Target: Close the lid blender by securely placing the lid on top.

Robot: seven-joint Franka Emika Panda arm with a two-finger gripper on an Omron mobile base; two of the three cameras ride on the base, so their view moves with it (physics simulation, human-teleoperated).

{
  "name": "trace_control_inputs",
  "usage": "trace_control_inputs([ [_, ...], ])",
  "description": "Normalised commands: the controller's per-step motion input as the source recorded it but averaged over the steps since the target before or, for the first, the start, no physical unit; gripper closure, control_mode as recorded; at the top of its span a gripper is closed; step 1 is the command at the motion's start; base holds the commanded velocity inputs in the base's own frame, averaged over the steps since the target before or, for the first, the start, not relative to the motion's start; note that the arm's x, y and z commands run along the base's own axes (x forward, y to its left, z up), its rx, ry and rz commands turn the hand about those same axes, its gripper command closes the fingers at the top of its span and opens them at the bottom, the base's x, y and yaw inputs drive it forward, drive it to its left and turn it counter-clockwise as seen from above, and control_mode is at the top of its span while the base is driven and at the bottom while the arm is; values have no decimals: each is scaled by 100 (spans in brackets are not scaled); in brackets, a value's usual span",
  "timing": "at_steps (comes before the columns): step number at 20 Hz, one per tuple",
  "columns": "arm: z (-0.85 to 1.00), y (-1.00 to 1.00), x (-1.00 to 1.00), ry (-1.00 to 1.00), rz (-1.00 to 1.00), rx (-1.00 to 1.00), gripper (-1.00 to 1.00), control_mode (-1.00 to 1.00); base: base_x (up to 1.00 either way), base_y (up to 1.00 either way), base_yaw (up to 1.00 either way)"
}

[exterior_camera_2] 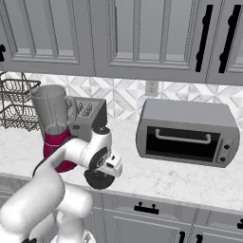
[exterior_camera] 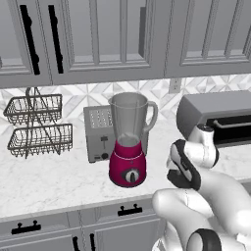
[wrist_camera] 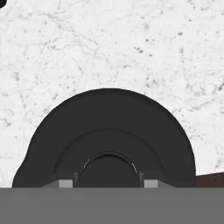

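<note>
No text, label, brand, number or sign can be read anywhere.

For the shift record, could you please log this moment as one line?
gripper: shut on lid | lid: low over counter | blender: jar open, unlidded

Bare bench (exterior_camera: 59, 179) lies open in front of the blender (exterior_camera: 128, 139), whose mouth is clear above, hemmed by toaster (exterior_camera: 98, 132) behind and oven (exterior_camera_2: 187, 133) to the right.

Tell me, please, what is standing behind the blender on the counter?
A grey toaster stands behind the blender, near the tiled wall. The jar and magenta base cover its right part, so that side cannot be seen.
</note>
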Motion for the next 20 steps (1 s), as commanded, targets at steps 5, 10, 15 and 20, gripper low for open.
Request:
trace_control_inputs([
  [5, 95, 0, 0, -15, -3, 0, 100, -100, 0, 0, 0],
  [10, 100, 2, -5, -17, -3, 0, 100, -100, 0, 0, 0],
  [15, 100, 1, -17, -20, -2, 0, 100, -100, 0, 0, 0],
  [20, 100, 1, -32, -19, -3, 0, 100, -100, 0, 0, 0],
])
